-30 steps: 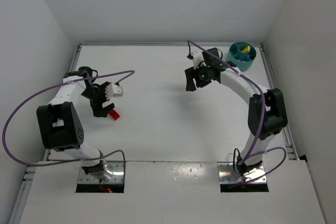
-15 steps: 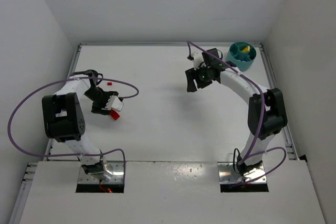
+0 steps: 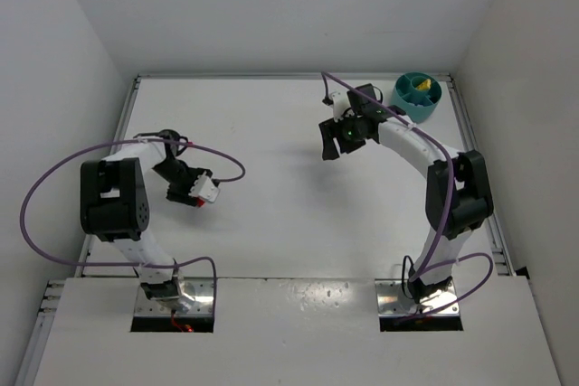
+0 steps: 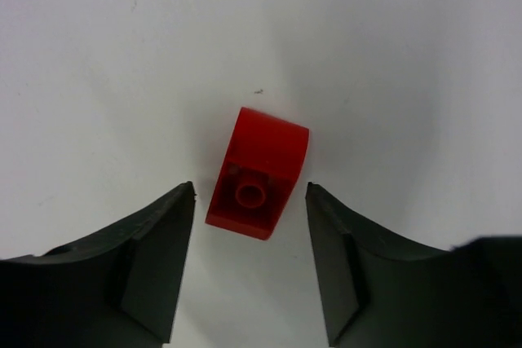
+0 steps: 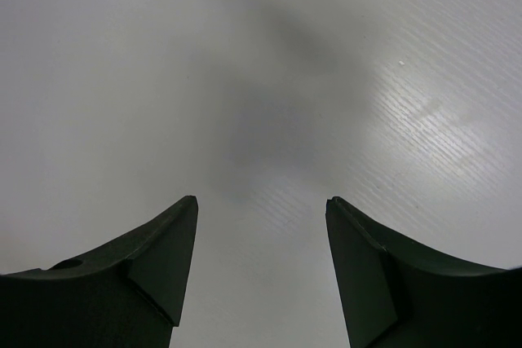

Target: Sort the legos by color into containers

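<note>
A red brick [image 4: 259, 173] lies on the white table, its near end between the tips of my left gripper [image 4: 249, 190]. The jaws stand open on either side of it, not touching it. In the top view my left gripper [image 3: 188, 194] hangs low over the left side of the table and covers the brick. My right gripper [image 3: 327, 144] is open and empty above bare table at the back middle, and the right wrist view [image 5: 261, 201] shows nothing between its fingers. The round teal tub [image 3: 432, 101] stands at the back right corner with a yellow brick [image 3: 421, 85] inside.
A small red speck [image 3: 186, 143], perhaps another brick, shows by the purple cable behind my left gripper. White walls close in the table on the left, back and right. The tub is close to the right arm's forearm.
My left gripper has turned and moved a little nearer and rightward over the red brick, which now lies between its open fingertips. The right arm has not moved.
</note>
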You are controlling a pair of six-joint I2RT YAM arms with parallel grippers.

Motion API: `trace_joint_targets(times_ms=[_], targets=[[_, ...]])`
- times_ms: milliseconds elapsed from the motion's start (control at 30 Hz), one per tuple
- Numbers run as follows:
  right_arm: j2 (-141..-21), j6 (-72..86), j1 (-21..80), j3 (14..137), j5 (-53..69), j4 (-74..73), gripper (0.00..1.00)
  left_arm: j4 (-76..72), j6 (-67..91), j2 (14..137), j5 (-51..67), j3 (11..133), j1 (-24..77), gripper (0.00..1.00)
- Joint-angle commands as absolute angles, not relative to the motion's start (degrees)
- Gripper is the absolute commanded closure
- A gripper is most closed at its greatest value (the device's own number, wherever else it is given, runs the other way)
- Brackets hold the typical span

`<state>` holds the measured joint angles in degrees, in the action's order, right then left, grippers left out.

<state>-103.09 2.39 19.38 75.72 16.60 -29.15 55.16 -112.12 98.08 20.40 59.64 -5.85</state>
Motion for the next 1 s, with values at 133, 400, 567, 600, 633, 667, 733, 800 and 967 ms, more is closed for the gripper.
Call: trace_joint_targets(times_ms=[133,400,567,600,633,667,733,800,967], targets=[[-102.0,3.7,19.9,75.4,20.8,-28.1,0.35,51.8,-109.0,100.1,22.6,57.3,-2.3,0.62],[-97.8,13.3,19.2,69.6,38.3,-22.2,0.33,51.8,-99.2,96.9,28.4,56.8,-0.4,0.93],[-96.6,25.7,19.2,64.8,51.3,-12.1,0.3,50.2,-82.0,85.5,45.4,59.6,2.5,0.93],[-96.6,27.7,19.8,64.8,52.8,-10.6,0.3,48.9,-77.7,84.1,47.0,60.1,3.7,0.93],[-97.2,31.9,19.8,64.0,55.7,-7.1,0.3,45.1,-68.6,82.7,48.2,60.1,6.5,0.93],[-97.2,34.4,19.8,63.3,57.2,-4.9,0.29,42.8,-64.1,80.1,48.8,60.1,8.0,0.93],[-99.3,41.4,19.8,62.6,60.5,1.2,0.29,38.6,-53.2,77.9,48.8,60.1,11.3,0.93],[-99.8,44.0,19.8,63.5,61.6,3.1,0.29,35.6,-48.3,77.2,47.1,61.4,16.0,0.93],[-102.0,46.7,21.5,65.7,61.6,4.6,0.29,32.6,-36.4,80.4,43.6,65.0,22.4,0.97]])
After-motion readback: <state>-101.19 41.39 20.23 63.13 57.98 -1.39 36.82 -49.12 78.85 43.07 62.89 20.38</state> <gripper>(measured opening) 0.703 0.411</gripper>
